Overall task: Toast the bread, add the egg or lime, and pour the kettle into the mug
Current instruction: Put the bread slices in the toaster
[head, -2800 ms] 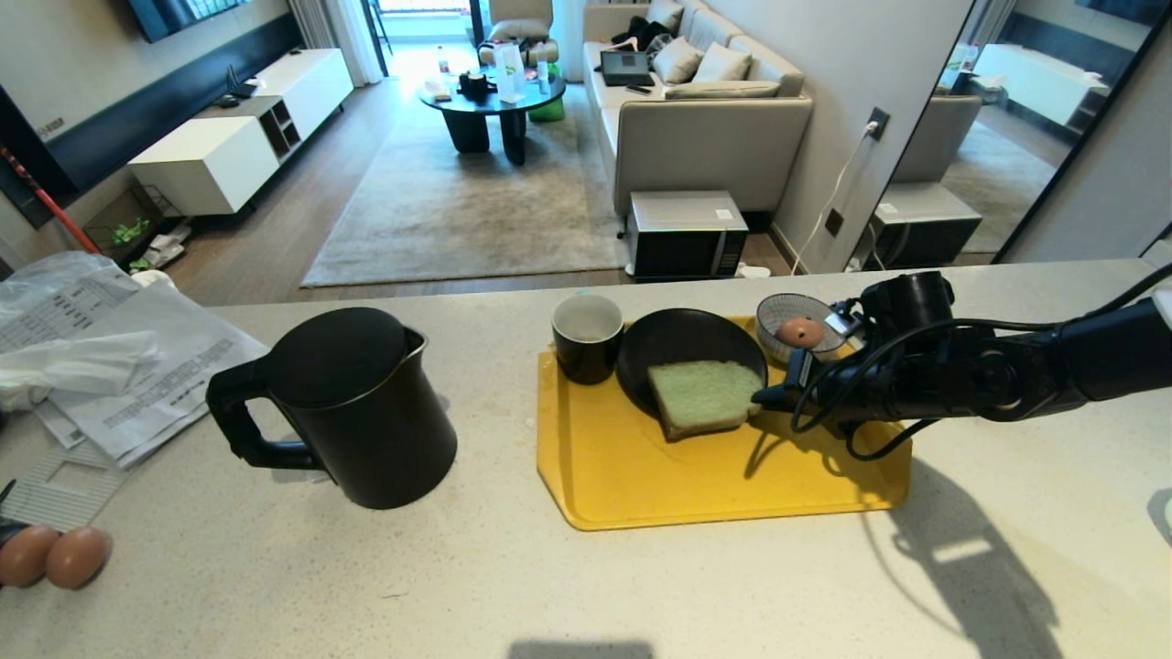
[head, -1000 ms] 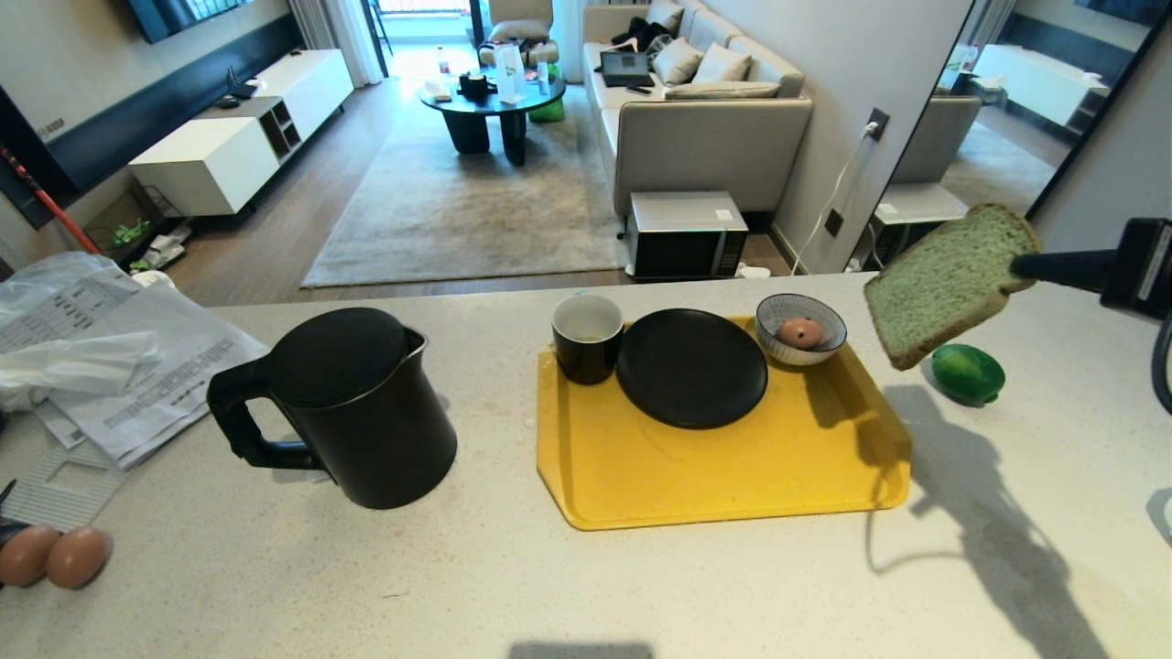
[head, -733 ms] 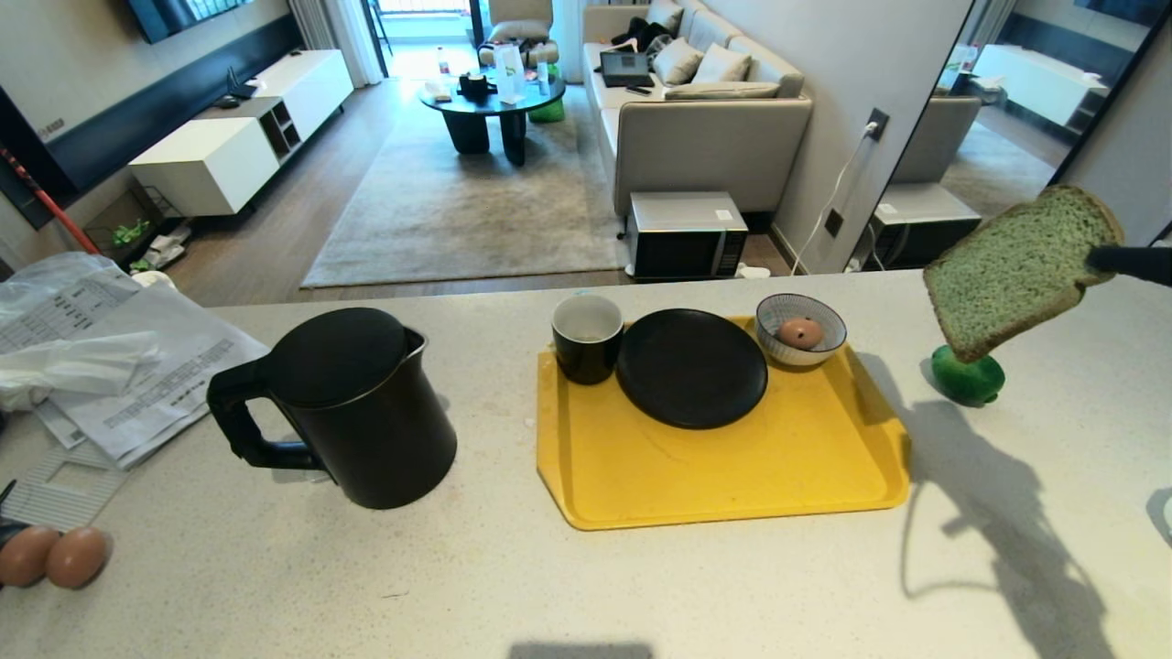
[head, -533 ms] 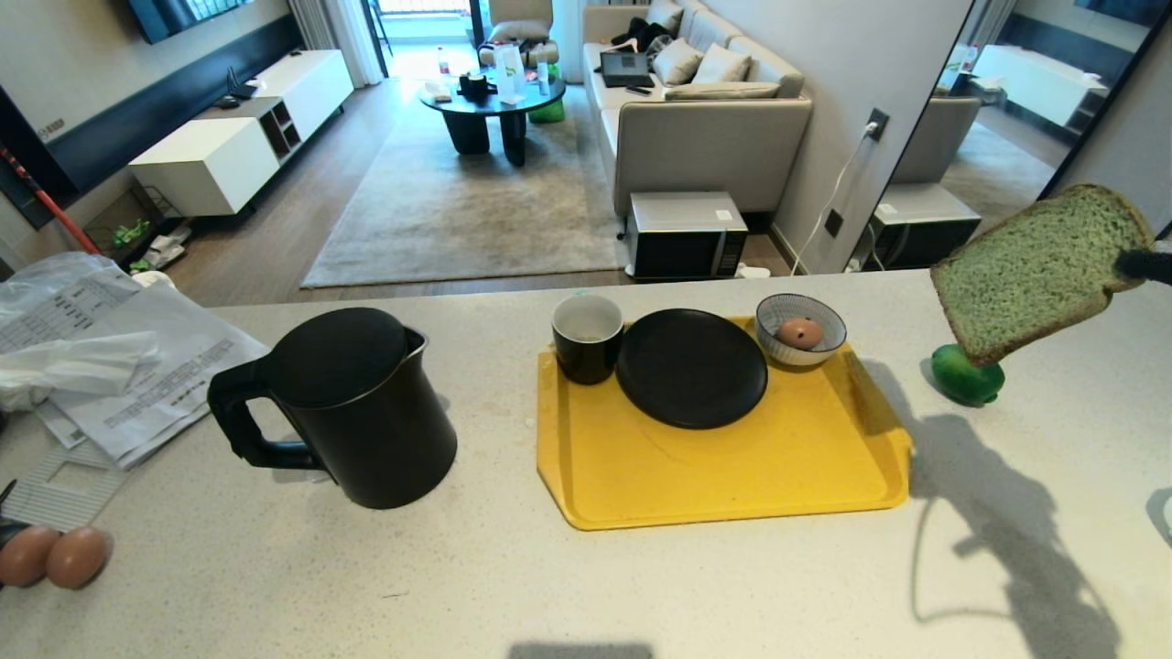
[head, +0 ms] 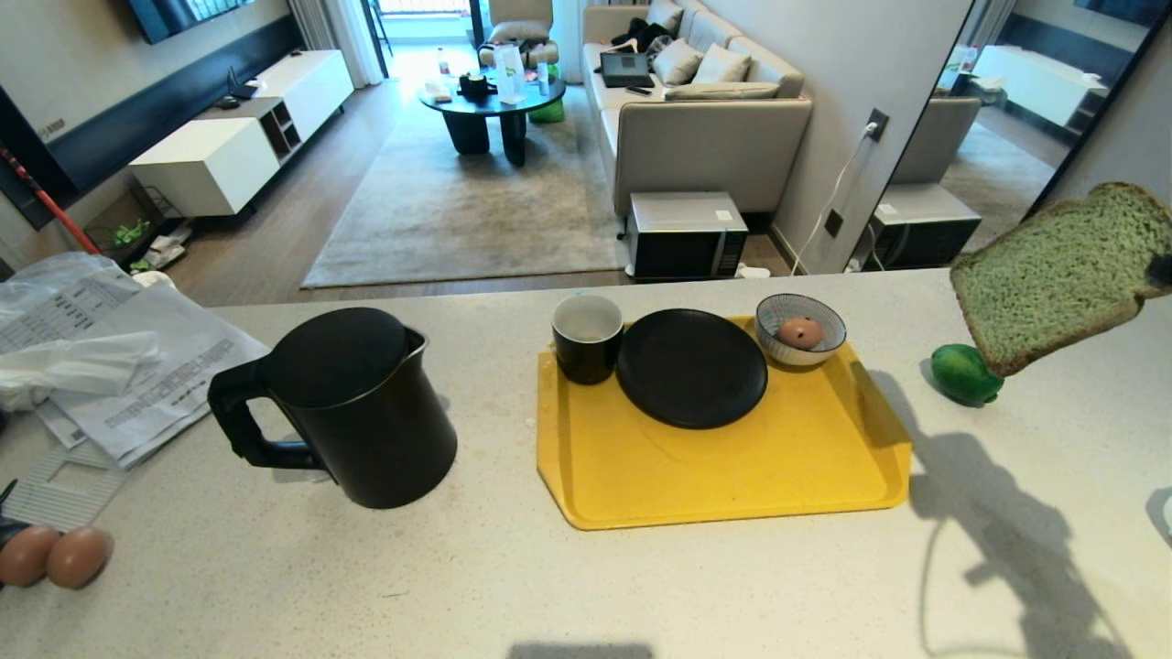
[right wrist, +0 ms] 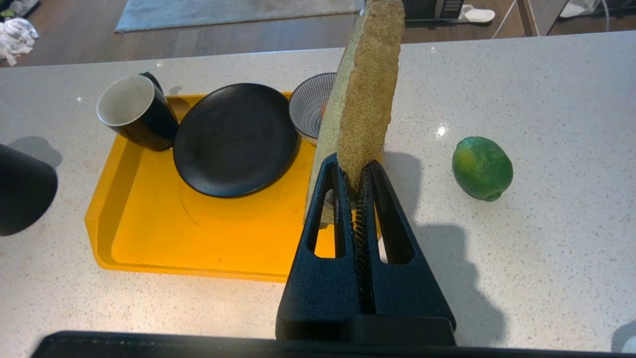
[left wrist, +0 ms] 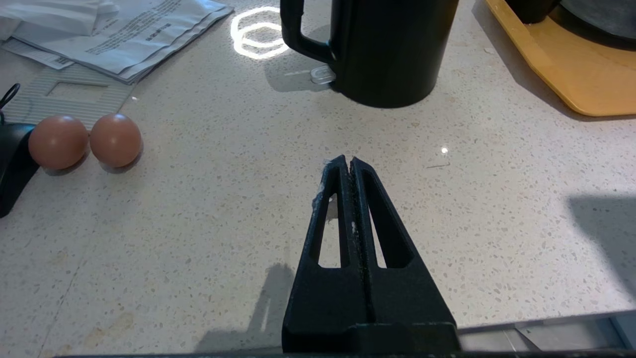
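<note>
One step is underway: right tool (right wrist: pixel 354 171) grips the bread (right wrist: pixel 365 94) aloft, untoasted; lime (right wrist: pixel 482 167), kettle (head: pixel 352 403), mug (head: pixel 586 337) untouched; left tool (left wrist: pixel 350 164) clenched empty.

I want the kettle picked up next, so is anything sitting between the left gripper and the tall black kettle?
Nothing visible does. The left gripper, shut and empty, hangs over bare speckled counter, and the tall matte black kettle stands straight ahead of it. The two brown eggs lie well off to one side.

R gripper (right wrist: pixel 354 171) raised off counter, fingers clamped; L gripper (left wrist: pixel 351 164) low, fingers together.
</note>
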Motion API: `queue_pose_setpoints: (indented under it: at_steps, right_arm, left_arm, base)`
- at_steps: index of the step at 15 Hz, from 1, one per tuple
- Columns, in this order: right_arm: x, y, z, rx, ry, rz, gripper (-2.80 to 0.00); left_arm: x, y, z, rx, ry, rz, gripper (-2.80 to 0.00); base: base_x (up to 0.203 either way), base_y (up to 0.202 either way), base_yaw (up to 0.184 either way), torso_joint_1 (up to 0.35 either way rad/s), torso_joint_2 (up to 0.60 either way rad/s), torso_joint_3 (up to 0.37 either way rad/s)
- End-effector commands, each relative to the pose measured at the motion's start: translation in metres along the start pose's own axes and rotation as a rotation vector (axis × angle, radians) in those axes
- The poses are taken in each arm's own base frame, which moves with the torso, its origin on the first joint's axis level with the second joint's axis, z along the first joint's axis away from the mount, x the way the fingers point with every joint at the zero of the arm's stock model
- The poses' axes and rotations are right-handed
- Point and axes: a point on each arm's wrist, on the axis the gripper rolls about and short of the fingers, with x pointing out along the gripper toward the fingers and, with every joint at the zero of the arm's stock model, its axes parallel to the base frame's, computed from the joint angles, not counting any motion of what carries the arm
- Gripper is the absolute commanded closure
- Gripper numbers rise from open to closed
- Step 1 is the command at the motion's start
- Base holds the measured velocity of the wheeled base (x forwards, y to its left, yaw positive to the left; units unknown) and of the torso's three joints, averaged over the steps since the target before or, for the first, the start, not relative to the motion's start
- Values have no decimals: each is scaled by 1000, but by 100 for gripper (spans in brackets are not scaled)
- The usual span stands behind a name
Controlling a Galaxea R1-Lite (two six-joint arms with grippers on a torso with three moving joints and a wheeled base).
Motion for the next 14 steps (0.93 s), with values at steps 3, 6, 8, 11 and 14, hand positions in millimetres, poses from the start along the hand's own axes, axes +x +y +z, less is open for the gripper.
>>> queue_pose_setpoints:
  at_steps: [3,6,8,11,14]
  right_arm:
    - [-5,1,-3,-2,-3,2,0]
    - [-7,2,-3,-4,-7,2,0]
    - [-8,2,-4,-4,-9,3,0]
    - [-10,3,-6,-3,-6,2,0]
    - [-11,3,-8,-3,-3,2,0]
  left_arm:
    - [0,0,0,0,-1,0,0]
    - [0,0,0,0,0,0,0]
    - [0,0,0,0,1,0,0]
    - [0,0,0,0,-1,0,0]
    - [0,0,0,0,0,0,0]
  base:
    - [0,0,0,0,0,0]
    - [0,0,0,2,2,72]
    - [0,0,0,2,3,181]
    - [0,0,0,-3,3,171]
    - [0,0,0,0,2,43]
